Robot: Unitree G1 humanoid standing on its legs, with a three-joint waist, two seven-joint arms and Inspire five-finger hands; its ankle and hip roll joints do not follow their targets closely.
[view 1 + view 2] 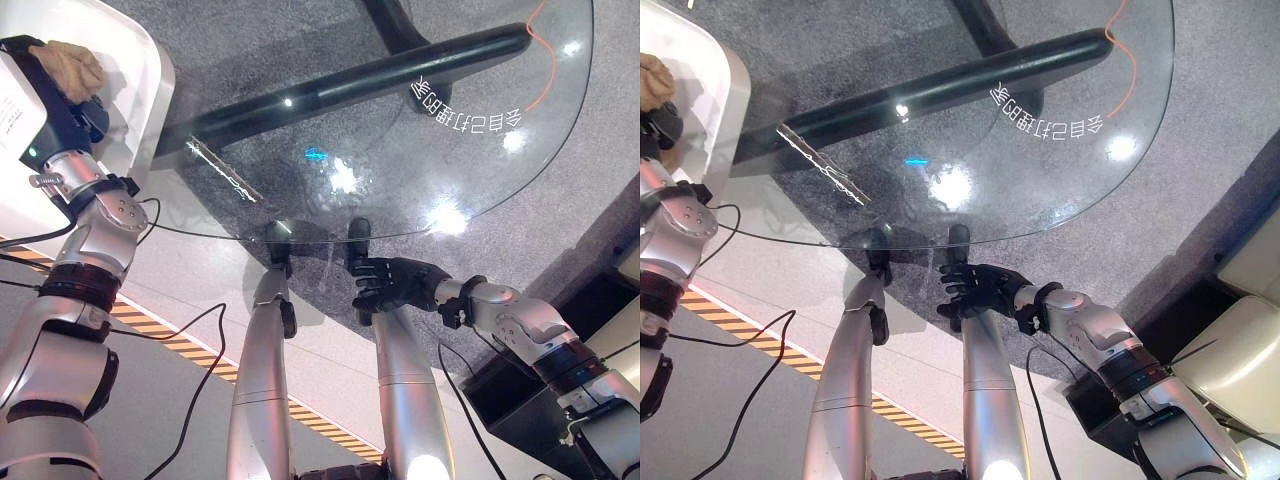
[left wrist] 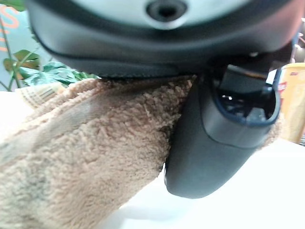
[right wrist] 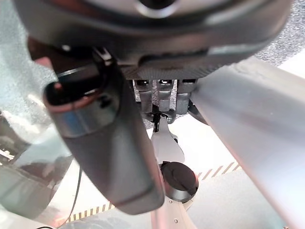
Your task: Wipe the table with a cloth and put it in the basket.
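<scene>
A tan fleecy cloth (image 1: 70,65) is bunched in my left hand (image 1: 75,110), held up at the far left over a white rounded surface (image 1: 140,60). In the left wrist view the cloth (image 2: 86,157) lies pressed between the palm and the dark thumb (image 2: 214,138), so the hand is shut on it. The round glass table (image 1: 470,170) spreads ahead and to the right. My right hand (image 1: 400,283) hangs at the table's near edge with relaxed fingers and holds nothing.
Through the glass I see the table's black base (image 1: 350,85) and an orange cord (image 1: 550,60). Yellow-and-black tape (image 1: 150,325) crosses the floor near me. A black box (image 1: 500,390) and a beige seat (image 1: 1240,340) stand at the right.
</scene>
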